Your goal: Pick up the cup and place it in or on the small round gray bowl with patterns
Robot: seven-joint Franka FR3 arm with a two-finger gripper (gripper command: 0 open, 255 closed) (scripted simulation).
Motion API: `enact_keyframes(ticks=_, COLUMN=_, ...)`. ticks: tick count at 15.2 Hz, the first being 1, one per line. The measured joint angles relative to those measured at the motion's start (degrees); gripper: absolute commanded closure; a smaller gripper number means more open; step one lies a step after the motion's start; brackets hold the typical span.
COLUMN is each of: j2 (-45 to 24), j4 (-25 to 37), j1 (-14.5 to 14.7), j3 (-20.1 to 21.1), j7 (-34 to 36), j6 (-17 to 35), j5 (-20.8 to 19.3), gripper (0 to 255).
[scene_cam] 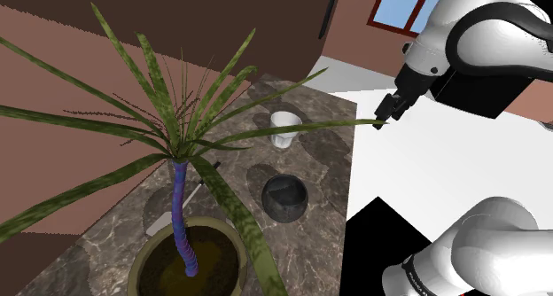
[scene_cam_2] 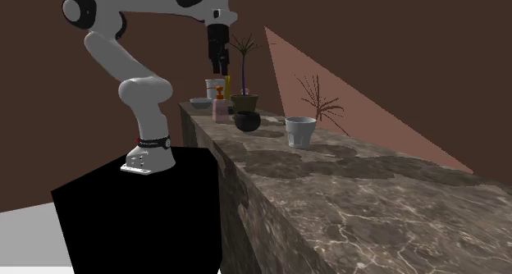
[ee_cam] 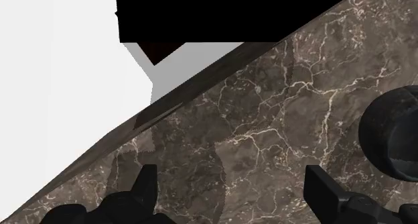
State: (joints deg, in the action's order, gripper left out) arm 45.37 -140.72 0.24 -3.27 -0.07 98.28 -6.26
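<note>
I see the gripper (ee_cam: 230, 170) with jaws spread wide, nothing between them, above the brown, white-veined marble counter (ee_cam: 268, 115) near its edge. The cup (scene_cam: 284, 128) (pale, tapered) stands upright on it, just beyond the round, dark, mottled bowl (scene_cam: 284, 198), not touching.

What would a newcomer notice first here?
A big potted plant dominates the shoulder view's left foreground, its long leaves spreading over the marble counter. Beyond its pot a dark round bowl and, farther back, a white cup stand apart on the counter. The gripper hangs above the counter near its edge, fingers open, holding nothing.
</note>
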Motion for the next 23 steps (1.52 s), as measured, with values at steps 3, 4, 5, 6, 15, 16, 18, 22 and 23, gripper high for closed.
enact_keyframes(ticks=3, j2=-1.91, j4=-0.28, j1=0.31, j3=0.55, j7=0.66, j6=2.18, j5=0.10, gripper=0)
enact_keyframes(ticks=4, j2=-3.93, j4=0.20, j1=0.46, j3=0.76, j7=0.94, j6=3.77, j5=0.06, gripper=0)
enact_keyframes(ticks=5, j2=-5.52, j4=0.43, j1=0.78, j3=1.43, j7=1.68, j6=5.14, j5=0.24, gripper=0)
enact_keyframes(ticks=6, j2=-6.90, j4=0.37, j1=1.02, j3=1.99, j7=2.33, j6=6.60, j5=0.31, gripper=0)
enact_keyframes(ticks=15, j2=-25.69, j4=7.55, j1=2.32, j3=6.26, j7=7.69, j6=18.44, j5=-0.92, gripper=0)
enact_keyframes(ticks=16, j2=-27.94, j4=8.69, j1=2.45, j3=6.78, j7=8.47, j6=19.54, j5=-1.24, gripper=0)
enact_keyframes(ticks=18, j2=-32.99, j4=11.68, j1=2.54, j3=7.55, j7=9.70, j6=21.55, j5=-2.16, gripper=0)
enact_keyframes(ticks=22, j2=-41.64, j4=17.15, j1=2.81, j3=8.67, j7=12.07, j6=24.62, j5=-4.42, gripper=0)
enact_keyframes(ticks=23, j2=-43.48, j4=18.65, j1=3.00, j3=8.94, j7=12.71, j6=24.90, j5=-4.96, gripper=0)
